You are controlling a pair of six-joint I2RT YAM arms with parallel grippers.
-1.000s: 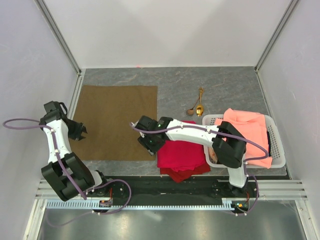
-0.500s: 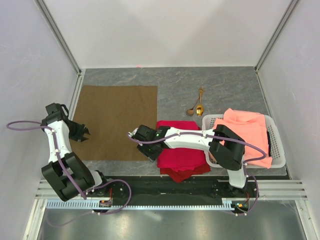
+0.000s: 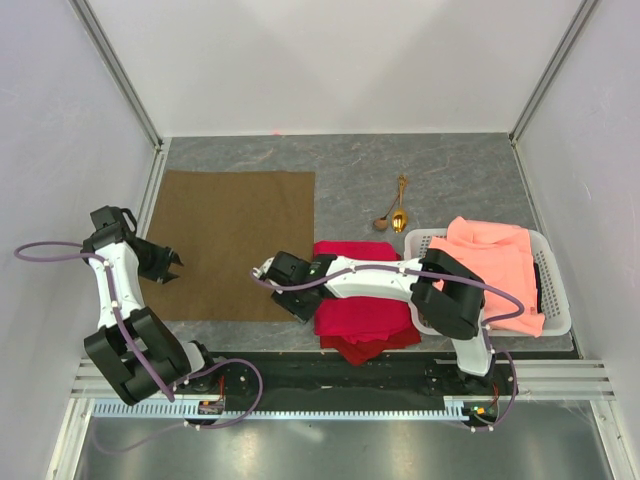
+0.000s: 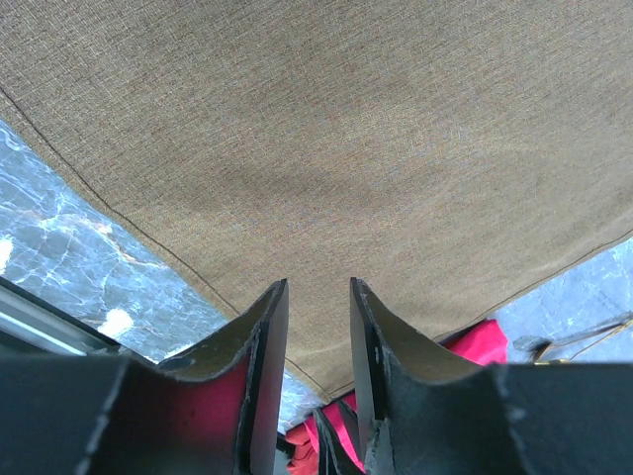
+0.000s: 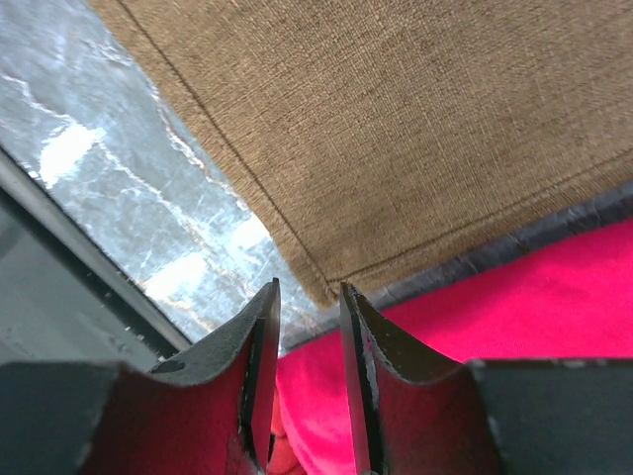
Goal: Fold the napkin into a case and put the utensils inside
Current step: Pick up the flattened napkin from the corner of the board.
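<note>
The left gripper (image 4: 318, 285), narrowly parted and empty, hangs over the left side of the napkin (image 3: 232, 240). The right gripper (image 5: 309, 290), likewise parted and empty, hovers above its near right corner.

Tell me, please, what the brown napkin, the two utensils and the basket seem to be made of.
The napkin looks like woven cloth, matte olive-brown: the left wrist view shows a coarse weave and a stitched hem. The utensils are likely metal with a glossy gold finish: they shine, though they are small here. The basket is probably white plastic: its wall looks slotted.
</note>
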